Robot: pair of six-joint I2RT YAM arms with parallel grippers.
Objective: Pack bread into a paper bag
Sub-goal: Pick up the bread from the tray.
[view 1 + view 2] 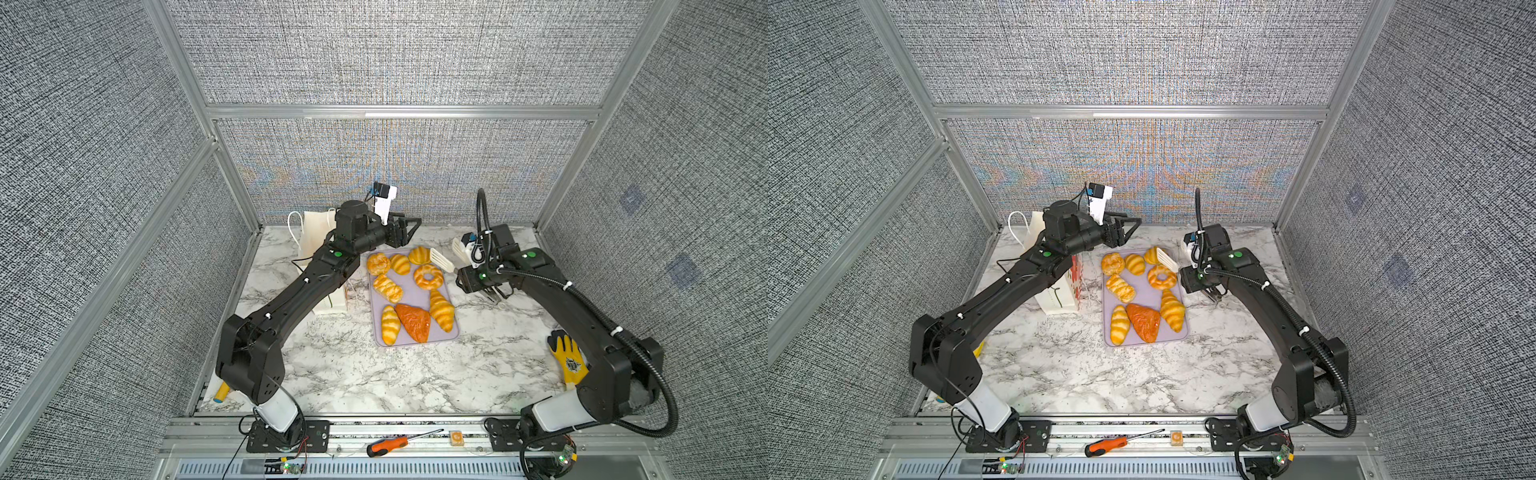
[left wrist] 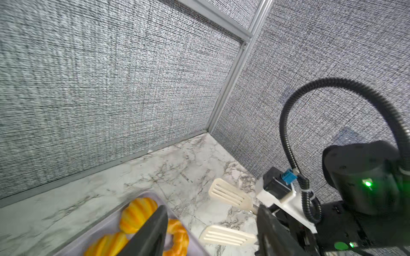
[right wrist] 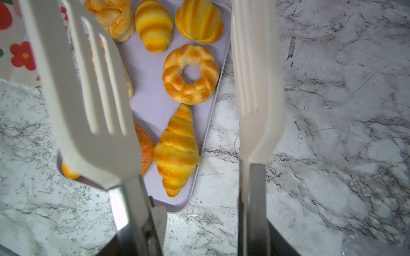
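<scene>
Currently, the bread (image 1: 387, 287) is being carried on a flat lilac tray (image 1: 409, 296) with rounded corners. The tray is lying on the marble-patterned counter (image 1: 353, 374) between the two arms. Eight glossy, golden-yellow pieces are being shown on it: striped rolls, pointed croissants, a crinkled round bun (image 1: 378, 263), a ring doughnut (image 3: 190, 74) with a braided surface, and one darker orange-brown triangle (image 1: 412, 322).

The paper bag (image 1: 1067, 302) is standing upright just beside the tray on the left arm's side, and is being partly hidden by that arm. It is made of smooth white paper with white cord handles, and red flowers and a green stem are printed on it. No writing on it is being shown sharply enough to be read.

The left pincer (image 1: 409, 230) is being held in the air above the far end of the tray. Its black fingers (image 2: 153, 230) are spread wide, with nothing between them.

A pair of tongs (image 3: 77, 144) is being gripped by the right pincer (image 1: 465, 279) at the steel arms. The two off-white slotted blades are being held apart and empty, one over the tray's far right corner and one over the counter.

A yellow and black knitted glove (image 1: 567, 357) is lying beside the right arm, and its printed emblem cannot be read. An orange-handled screwdriver (image 1: 386, 446) is lying on the aluminium rail in front.
</scene>
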